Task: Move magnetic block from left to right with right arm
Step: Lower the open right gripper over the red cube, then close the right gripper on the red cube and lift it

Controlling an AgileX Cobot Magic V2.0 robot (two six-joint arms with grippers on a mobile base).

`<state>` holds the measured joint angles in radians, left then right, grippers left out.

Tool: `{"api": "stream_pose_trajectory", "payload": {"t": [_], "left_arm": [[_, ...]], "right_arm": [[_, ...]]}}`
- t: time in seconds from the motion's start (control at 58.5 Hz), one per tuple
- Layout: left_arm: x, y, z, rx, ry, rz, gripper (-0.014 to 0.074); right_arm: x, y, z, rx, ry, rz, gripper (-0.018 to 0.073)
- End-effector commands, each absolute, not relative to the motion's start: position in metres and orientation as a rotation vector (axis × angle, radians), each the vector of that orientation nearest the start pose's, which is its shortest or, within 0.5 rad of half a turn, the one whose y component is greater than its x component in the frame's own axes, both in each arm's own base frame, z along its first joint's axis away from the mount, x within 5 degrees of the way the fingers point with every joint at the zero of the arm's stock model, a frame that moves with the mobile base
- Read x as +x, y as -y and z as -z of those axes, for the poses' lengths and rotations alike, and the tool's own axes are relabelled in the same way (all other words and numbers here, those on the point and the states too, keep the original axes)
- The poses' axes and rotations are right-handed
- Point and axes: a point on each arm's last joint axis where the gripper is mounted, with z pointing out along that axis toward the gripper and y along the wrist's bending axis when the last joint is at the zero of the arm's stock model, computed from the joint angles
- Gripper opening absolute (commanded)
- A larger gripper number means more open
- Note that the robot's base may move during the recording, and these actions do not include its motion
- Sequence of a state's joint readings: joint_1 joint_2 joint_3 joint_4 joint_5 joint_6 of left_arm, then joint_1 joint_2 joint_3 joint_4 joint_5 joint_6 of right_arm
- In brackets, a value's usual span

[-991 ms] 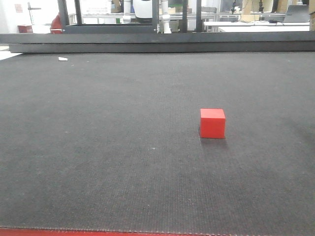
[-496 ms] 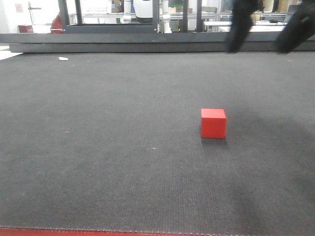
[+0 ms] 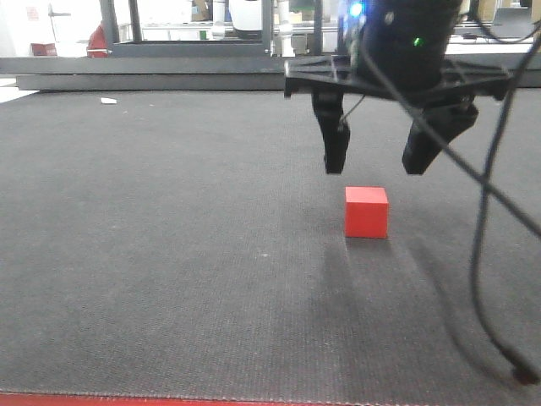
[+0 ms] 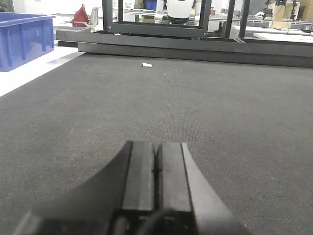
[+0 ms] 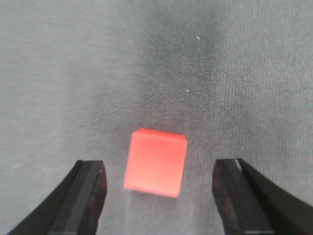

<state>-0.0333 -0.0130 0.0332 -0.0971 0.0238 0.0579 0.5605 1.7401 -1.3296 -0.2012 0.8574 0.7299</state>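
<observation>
We are judging the task as barely begun. On the wide dark desk [image 3: 127, 254] nothing is being carried, so the grasp, the lift, the carry to the right and the release are all lying ahead. The right tool [image 3: 377, 167] is hanging in the upper right of the front view. Its two fingers are standing wider apart than the magnetic block [image 3: 366, 211], gripping and touching nothing. In the right wrist view they are framing the block from the lower corners, with bare desk showing on both sides. The left tool [image 4: 156, 171] is sitting at the bottom of its own view, fingers pressed together, empty. The magnetic block is resting flat on the desk, slightly right of centre in the front view, below the open fingers.
</observation>
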Motion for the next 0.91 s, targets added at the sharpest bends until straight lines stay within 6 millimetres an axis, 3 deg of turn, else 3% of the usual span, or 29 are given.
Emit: {"api": "stream_pose_trajectory", "payload": {"t": [0.0,0.325,0.427,0.632,0.786,0.889], "left_arm": [[0.055,0.002,-0.206,-0.011,-1.443,0.069,-0.0126],[0.055,0.002,-0.206,-0.011,-1.443,0.069,-0.0126],[0.055,0.002,-0.206,-0.011,-1.443,0.069,-0.0126],[0.055,0.002,-0.206,-0.011,-1.443,0.069,-0.0126],[0.055,0.002,-0.206,-0.011,-1.443,0.069,-0.0126],[0.055,0.002,-0.206,-0.011,-1.443,0.069,-0.0126]], "right_arm": [[0.322,-0.184,-0.274,0.076,-2.642,-0.15,0.0559],[0.333,-0.19,-0.246,0.073,-2.704,-0.109,0.0556],[0.334,-0.191,-0.242,0.075,-2.713,-0.106,0.0475],[0.336,-0.189,-0.242,0.079,-2.702,-0.111,0.0234],[0.338,-0.183,-0.249,0.07,-2.682,-0.126,0.0224],[0.339,-0.168,-0.266,0.038,-2.645,-0.138,0.0224]]}}
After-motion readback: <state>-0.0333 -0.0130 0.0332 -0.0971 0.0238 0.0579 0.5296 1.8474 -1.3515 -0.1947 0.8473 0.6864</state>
